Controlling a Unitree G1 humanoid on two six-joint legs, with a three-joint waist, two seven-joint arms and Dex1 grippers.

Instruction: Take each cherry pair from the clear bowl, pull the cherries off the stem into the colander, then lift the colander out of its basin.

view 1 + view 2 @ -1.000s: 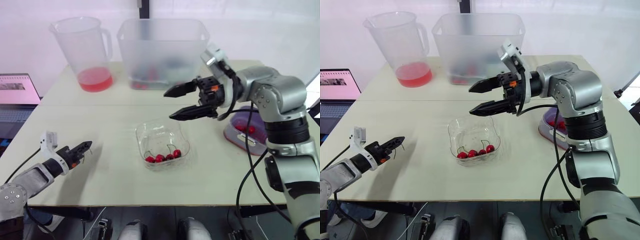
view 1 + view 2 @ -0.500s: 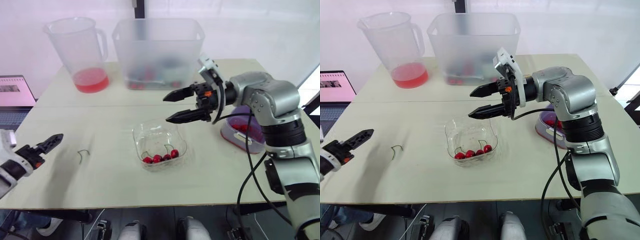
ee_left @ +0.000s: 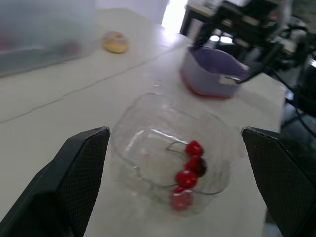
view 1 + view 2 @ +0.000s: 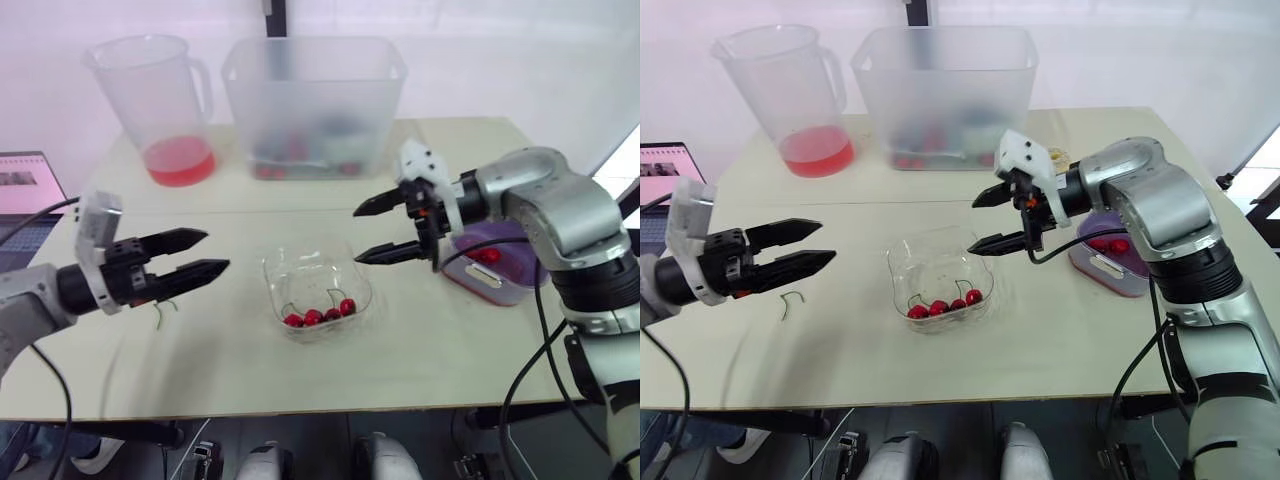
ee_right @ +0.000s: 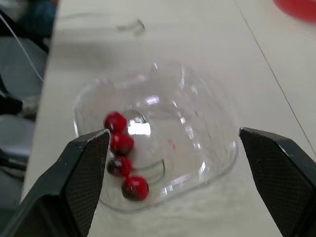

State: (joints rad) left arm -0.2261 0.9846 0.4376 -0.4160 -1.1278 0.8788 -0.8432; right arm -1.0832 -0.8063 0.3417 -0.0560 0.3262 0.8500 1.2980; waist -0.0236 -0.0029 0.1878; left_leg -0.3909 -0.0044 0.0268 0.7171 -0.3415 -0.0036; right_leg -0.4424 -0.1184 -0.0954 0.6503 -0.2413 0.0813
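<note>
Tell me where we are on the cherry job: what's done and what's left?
Done: some red cherries lie in the purple colander, and a bare stem lies on the table. In hand: nothing; the left gripper and right gripper hang open either side of the clear bowl. Left: four cherries in the bowl to pull apart, then lifting the colander out.

Table (image 4: 250,385) carries clear bowl (image 4: 277,272), jug (image 4: 160,100), tub (image 4: 315,100), basin (image 4: 1097,272), stem (image 4: 787,303).

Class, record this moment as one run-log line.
left gripper: open, left of clear bowl | right gripper: open, by bowl's right rim | cherries: four in bowl | bare stem: on table
</note>
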